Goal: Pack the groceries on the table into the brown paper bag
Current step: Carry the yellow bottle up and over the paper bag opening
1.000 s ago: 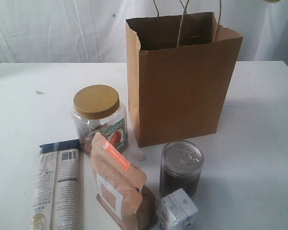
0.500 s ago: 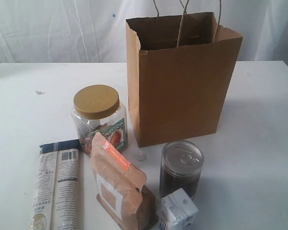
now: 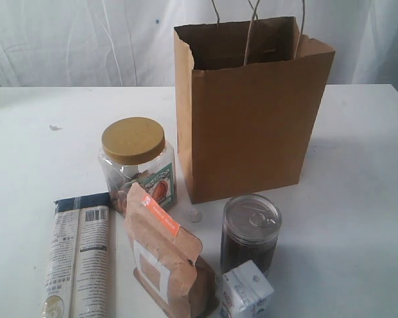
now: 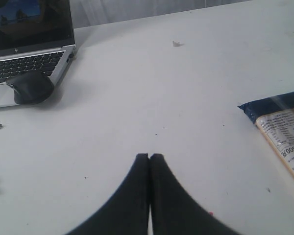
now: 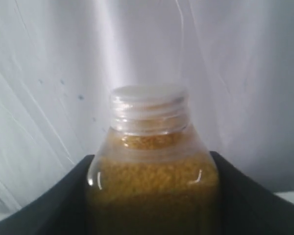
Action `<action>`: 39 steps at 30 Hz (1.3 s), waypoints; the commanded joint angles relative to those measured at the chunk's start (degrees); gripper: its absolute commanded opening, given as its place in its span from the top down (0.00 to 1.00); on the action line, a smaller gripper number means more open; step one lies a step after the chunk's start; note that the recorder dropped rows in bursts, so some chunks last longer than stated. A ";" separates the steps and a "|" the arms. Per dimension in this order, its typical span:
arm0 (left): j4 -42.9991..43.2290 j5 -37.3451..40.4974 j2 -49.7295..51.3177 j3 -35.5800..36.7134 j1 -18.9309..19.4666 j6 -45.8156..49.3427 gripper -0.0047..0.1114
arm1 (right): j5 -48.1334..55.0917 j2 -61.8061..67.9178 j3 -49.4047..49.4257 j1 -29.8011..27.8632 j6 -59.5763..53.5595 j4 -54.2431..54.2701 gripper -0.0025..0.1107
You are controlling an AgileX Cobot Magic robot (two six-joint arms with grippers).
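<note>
The brown paper bag (image 3: pixel 252 109) stands open and upright at the back of the white table (image 3: pixel 358 199). In front of it are the yellow-lidded clear jar (image 3: pixel 136 162), the dark tin (image 3: pixel 250 232), the brown pouch (image 3: pixel 166 255), the small white carton (image 3: pixel 245 291) and the long printed packet (image 3: pixel 77 255), whose end also shows as the packet (image 4: pixel 281 134) in the left wrist view. My left gripper (image 4: pixel 150 156) is shut and empty over bare table. My right gripper (image 5: pixel 152 196) is shut on the white-capped yellow bottle (image 5: pixel 152 171), held up before the white curtain. Neither arm shows in the exterior view.
A laptop (image 4: pixel 27 54) and a black mouse (image 4: pixel 29 87) sit near the left gripper. Tiny white paper balls (image 3: pixel 196 214) lie on the table, one between jar and tin, another paper ball (image 3: pixel 53 127) at the far left. A white curtain (image 3: pixel 86 40) hangs behind.
A pale thing at the top right corner of the exterior view one second ago has gone out of sight. Nothing else has moved.
</note>
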 commanded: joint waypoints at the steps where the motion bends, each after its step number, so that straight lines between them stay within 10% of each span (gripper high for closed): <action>1: -0.22 -0.31 -0.22 0.23 -0.44 -0.07 0.96 | 10.61 -2.81 -1.06 -0.28 -22.72 1.27 0.98; 8: -0.22 -0.31 -0.22 0.23 -0.44 -0.07 0.96 | 7.96 -4.76 -1.06 -0.38 -43.09 16.02 0.98; 27: -0.22 -0.31 -0.22 0.23 -0.44 -0.07 0.96 | -11.54 -0.81 3.50 -5.68 -38.18 28.50 0.98; 39: -0.22 -0.31 -0.22 0.23 -0.44 -0.07 0.96 | -6.73 -0.38 3.50 -5.68 -42.24 41.16 0.98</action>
